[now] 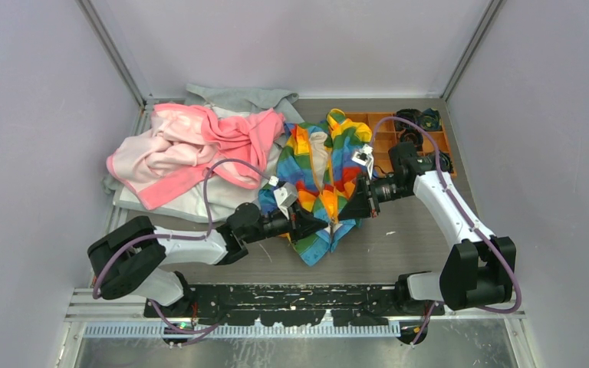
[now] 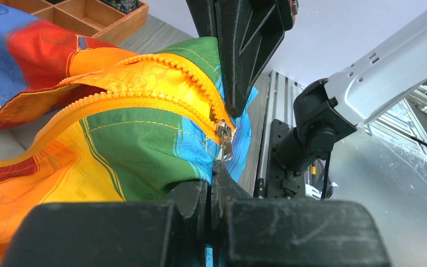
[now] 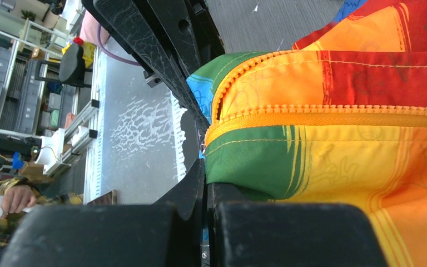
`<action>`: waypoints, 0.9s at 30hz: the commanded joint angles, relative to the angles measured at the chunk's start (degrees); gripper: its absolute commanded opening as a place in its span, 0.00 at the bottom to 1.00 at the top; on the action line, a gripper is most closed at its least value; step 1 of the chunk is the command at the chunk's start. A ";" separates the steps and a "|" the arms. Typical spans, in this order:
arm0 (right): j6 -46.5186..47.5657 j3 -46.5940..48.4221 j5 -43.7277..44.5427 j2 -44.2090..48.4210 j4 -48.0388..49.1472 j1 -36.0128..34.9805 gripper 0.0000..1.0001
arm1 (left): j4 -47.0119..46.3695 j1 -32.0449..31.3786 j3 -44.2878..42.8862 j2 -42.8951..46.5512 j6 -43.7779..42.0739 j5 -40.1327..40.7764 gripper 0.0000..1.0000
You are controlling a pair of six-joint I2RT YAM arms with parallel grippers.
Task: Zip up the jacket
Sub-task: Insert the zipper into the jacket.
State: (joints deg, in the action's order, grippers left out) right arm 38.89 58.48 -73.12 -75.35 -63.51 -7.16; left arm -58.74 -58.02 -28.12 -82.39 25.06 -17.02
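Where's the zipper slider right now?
Left wrist view, right of centre: the slider sits at the jacket hem, just above the shut left claw.

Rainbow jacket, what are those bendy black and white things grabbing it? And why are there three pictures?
Those are two robot arms, bolted to the near edge of a table. The big picture comes from a camera up above them: the left arm is on the left and the right arm is on the right. The other two pictures come from a small camera on each arm's wrist, so they look very close up. On the table lie the rainbow jacket, a pink garment, a grey garment and an orange tray. Each arm's jaws are pinched shut on the jacket's bottom edge, beside the zipper slider. The jacket is not zipped up yet.
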 commanded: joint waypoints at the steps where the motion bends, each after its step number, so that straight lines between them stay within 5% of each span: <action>1: -0.34 0.57 -1.74 1.01 0.88 -0.20 0.01 | 3.14 -0.21 -1.94 1.71 -2.29 -1.35 0.00; 15: -5.92 0.09 0.46 1.88 5.32 2.32 0.01 | 11.00 -0.22 -3.17 3.77 -2.18 -7.92 0.00; 27: -0.22 -0.60 0.20 2.96 1.79 -0.72 0.01 | 15.30 2.91 -6.44 -3.03 5.12 -11.12 0.00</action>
State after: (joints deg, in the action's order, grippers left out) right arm 36.27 56.66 -71.61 -74.48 -61.76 -6.83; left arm -46.39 -56.60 -33.21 -83.77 26.41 -24.51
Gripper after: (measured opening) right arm 0.058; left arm 0.009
